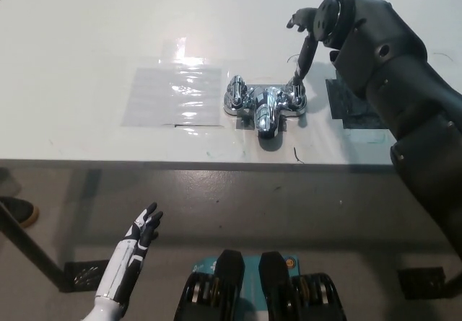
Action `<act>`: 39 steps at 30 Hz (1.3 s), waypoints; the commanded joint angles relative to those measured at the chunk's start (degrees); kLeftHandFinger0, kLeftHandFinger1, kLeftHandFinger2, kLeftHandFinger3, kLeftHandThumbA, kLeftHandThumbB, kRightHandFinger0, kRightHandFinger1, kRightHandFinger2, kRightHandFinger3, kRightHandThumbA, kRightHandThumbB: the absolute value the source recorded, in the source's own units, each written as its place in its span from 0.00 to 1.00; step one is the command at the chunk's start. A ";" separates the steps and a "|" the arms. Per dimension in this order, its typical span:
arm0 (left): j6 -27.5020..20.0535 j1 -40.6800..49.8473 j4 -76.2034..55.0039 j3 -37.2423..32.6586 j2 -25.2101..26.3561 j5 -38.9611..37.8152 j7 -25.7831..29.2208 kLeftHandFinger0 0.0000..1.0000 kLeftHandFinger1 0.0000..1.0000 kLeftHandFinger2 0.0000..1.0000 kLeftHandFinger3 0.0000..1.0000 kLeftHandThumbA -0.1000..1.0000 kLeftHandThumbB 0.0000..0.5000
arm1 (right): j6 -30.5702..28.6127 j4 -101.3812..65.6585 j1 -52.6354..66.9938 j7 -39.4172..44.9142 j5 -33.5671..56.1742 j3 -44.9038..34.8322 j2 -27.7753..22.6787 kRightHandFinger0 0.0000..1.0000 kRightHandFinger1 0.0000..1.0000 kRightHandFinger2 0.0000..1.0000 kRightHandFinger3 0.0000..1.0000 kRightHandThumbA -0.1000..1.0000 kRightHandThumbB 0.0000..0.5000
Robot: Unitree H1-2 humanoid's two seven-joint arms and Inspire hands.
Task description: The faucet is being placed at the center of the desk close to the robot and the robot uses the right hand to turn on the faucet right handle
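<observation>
Pointing downward, the black right hand [315, 27] hangs above the back of the faucet [265, 106] with its fingers [306, 54] spread and nothing grasped. One long finger slants down to the right handle [295, 94]; its tip looks to be touching, though a slight gap cannot be ruled out. That pose probably suits nudging the small lever round instead of gripping it, since the rounded, polished metal offers little to hold. The faucet is bright chrome, all curves and glare, with a matching left handle [234, 93] and a short spout [266, 122] aimed toward the robot. It sits on the smooth white desk [101, 25], near the front edge and about the middle, within reach of the arm. Grey strips under its base look like tape, likely there to stop it sliding when pushed. A crinkled clear plastic sheet [173, 94] lies flat just to its left, and a dark square mat [354, 108] lies to its right under the forearm. The white left hand [137, 242] rests low, below the desk edge, open and idle.
</observation>
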 commanded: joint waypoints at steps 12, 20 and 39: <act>-1.75 -0.42 -1.99 -0.18 0.04 0.58 0.31 1.00 1.00 1.00 1.00 1.00 0.96 | -1.07 -0.16 -4.02 -0.16 1.36 -1.46 -0.78 1.00 1.00 1.00 1.00 1.00 0.31; -1.97 -0.32 -1.89 -0.28 -0.07 0.30 0.12 1.00 1.00 1.00 1.00 1.00 0.94 | -0.95 -0.40 -2.47 -1.46 0.48 -0.52 -0.35 1.00 1.00 1.00 1.00 1.00 0.41; -1.33 -1.33 -2.50 -0.29 0.29 0.30 -0.32 1.00 1.00 1.00 1.00 1.00 0.92 | -2.30 -0.01 0.47 -3.52 -1.05 1.19 1.83 1.00 1.00 1.00 1.00 1.00 0.44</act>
